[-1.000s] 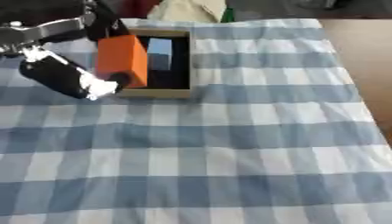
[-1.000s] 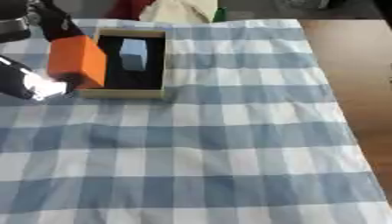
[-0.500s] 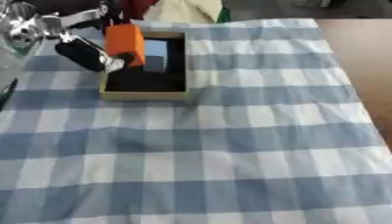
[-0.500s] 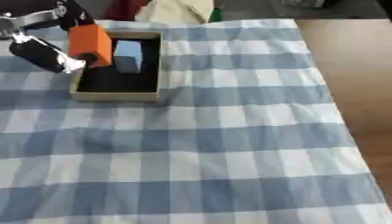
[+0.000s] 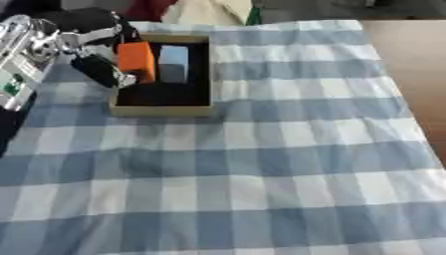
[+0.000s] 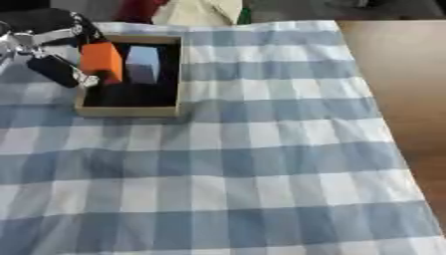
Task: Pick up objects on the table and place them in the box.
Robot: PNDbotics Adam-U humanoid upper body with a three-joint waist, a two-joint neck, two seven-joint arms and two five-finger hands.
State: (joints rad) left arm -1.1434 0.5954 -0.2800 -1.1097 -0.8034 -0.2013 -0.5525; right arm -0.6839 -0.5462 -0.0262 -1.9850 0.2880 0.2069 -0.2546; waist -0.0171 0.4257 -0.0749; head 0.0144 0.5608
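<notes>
I have the left hand curled round the orange rectangular block, poised over the left side of the shallow cardboard box beside a pale blue block (already inside), and the blue-checked cloth worktop shows nothing else to collect.

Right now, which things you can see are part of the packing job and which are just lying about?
Part of the job:
- box
- orange block, held by the left hand over the box's left side
- pale blue block, already inside

Just lying about:
- checked cloth
- cream bundle and dark red thing beyond the box
</notes>
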